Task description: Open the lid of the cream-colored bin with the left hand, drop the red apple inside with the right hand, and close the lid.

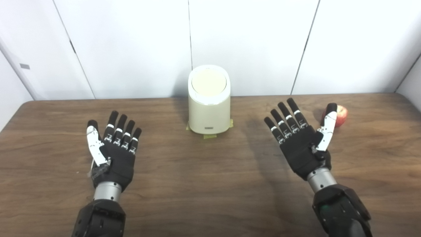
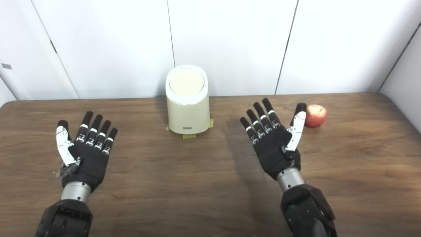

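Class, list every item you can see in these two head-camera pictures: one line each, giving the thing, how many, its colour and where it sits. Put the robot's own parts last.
bin: one, cream-coloured, upright at the table's far middle, near the wall
lid: one, cream, closed on top of the bin
tape: a few yellowish pieces, at the bin's base
apple: one, red, far right, just beyond the right hand
table: one, dark brown wood
wall panels: white, behind the table
left hand: one, black, open, fingers spread
right hand: one, black, open

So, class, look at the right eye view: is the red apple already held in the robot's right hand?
No: the red apple lies on the table beside the open right hand, whose fingers are spread and empty.
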### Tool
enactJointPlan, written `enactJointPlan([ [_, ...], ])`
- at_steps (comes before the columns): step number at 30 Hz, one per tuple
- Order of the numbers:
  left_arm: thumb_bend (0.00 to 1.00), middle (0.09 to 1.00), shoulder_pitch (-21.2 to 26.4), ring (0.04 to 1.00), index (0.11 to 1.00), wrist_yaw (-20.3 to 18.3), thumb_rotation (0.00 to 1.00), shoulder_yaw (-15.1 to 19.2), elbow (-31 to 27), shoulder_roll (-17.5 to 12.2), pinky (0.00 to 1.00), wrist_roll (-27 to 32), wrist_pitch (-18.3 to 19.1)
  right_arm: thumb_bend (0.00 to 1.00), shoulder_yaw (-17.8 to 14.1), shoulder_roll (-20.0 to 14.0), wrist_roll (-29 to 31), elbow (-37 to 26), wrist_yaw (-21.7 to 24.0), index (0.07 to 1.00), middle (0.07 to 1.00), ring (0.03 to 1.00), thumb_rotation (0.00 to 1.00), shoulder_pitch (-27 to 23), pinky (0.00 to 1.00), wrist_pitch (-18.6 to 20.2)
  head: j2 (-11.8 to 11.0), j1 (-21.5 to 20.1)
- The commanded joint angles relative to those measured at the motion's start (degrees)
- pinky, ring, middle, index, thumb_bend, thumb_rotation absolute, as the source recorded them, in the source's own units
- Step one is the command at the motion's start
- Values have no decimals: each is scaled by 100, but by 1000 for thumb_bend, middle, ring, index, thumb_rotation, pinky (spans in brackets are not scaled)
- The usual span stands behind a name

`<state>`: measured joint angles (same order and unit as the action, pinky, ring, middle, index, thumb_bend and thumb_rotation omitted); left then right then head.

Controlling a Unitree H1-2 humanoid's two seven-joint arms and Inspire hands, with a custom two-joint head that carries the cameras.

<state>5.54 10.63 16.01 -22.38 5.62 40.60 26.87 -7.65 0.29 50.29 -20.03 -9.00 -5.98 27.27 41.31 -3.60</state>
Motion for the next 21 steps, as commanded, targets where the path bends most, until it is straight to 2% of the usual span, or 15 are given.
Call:
enactJointPlan([
  [1,464,1000,179,1000,1000,-95,1000,-108,-180,-100,1000,44,-26,615,77,-93,-83,-223,92,1000,1000,1000,1000,-184,999,-47,2,-6],
  [6,479,1000,148,1000,1000,-128,1000,-224,-165,-272,1000,123,-16,632,168,-172,-449,-267,61,1000,1000,1000,1000,-185,1000,-69,12,-10],
  [8,487,1000,139,1000,1000,-94,1000,-259,-173,-329,1000,136,-10,620,159,-130,-651,-305,-30,992,1000,1000,983,-192,958,-84,12,-10],
  [9,487,1000,133,1000,1000,-56,1000,-275,-193,-346,1000,97,-10,597,137,-94,-714,-326,-74,974,982,982,936,-197,920,-90,24,-18],
  [12,478,987,135,994,1000,120,1000,-286,-255,-345,1000,26,-11,520,16,26,-751,-327,-174,864,851,826,652,-222,744,-112,26,-21],
  [14,473,923,156,919,956,256,993,-255,-287,-301,932,52,-12,533,-91,119,-722,-288,-238,728,715,661,384,-245,577,-125,36,-20],
  [15,471,890,164,878,928,291,981,-244,-298,-289,885,74,-10,516,-133,151,-719,-267,-243,615,680,623,273,-255,536,-134,39,-21],
  [17,452,821,177,786,862,337,951,-229,-307,-278,789,134,-11,500,-174,188,-781,-246,-219,520,616,553,179,-269,460,-144,41,-25],
  [18,431,790,186,746,829,357,928,-215,-303,-270,747,179,-13,506,-186,215,-831,-244,-227,515,533,519,96,-278,426,-153,41,-29],
  [19,389,735,194,675,770,375,888,-207,-300,-269,657,202,-11,509,-200,240,-863,-240,-230,512,489,479,53,-286,395,-161,44,-31],
  [20,347,680,197,607,716,379,843,-210,-300,-275,566,200,-11,510,-213,261,-883,-238,-229,509,464,452,25,-291,375,-167,44,-31],
  [21,322,664,195,583,706,368,826,-223,-302,-289,527,186,-18,511,-219,272,-904,-239,-223,507,458,448,16,-294,371,-164,50,-41],
])
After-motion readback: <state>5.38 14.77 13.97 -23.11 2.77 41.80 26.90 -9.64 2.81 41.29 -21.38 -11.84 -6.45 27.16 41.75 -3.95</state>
